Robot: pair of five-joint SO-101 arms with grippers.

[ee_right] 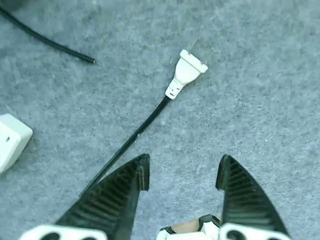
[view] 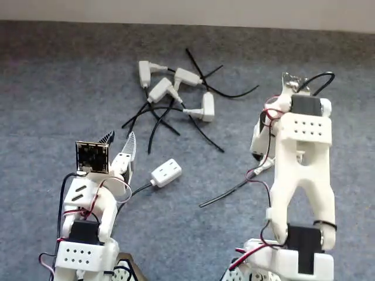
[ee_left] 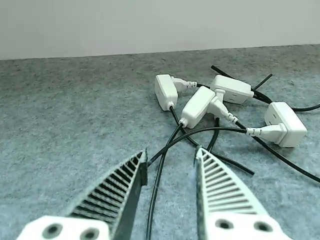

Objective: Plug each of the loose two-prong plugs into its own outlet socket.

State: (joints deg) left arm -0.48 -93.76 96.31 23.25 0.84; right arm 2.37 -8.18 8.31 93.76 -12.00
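A loose white two-prong plug (ee_right: 187, 70) lies flat on the grey carpet on a black cord, prongs pointing away from my right gripper (ee_right: 182, 167), which hangs open above the cord. In the high view this plug (view: 265, 165) pokes out beside the right arm. Several white outlet sockets (view: 176, 88) with black cords lie tangled at the back middle. One more socket (view: 166, 172) lies apart, closer in. My left gripper (view: 120, 140) stands open, short of the cluster of sockets (ee_left: 198, 106), with only a black cord (ee_left: 159, 175) on the carpet below its fingers.
Grey carpet (view: 58, 88) covers the table, with a pale wall edge at the back. A loose black cord end (ee_right: 92, 61) lies beyond the right gripper. Part of a white socket (ee_right: 10, 140) shows at that view's edge. The right arm's body (view: 299, 158) covers the carpet under it.
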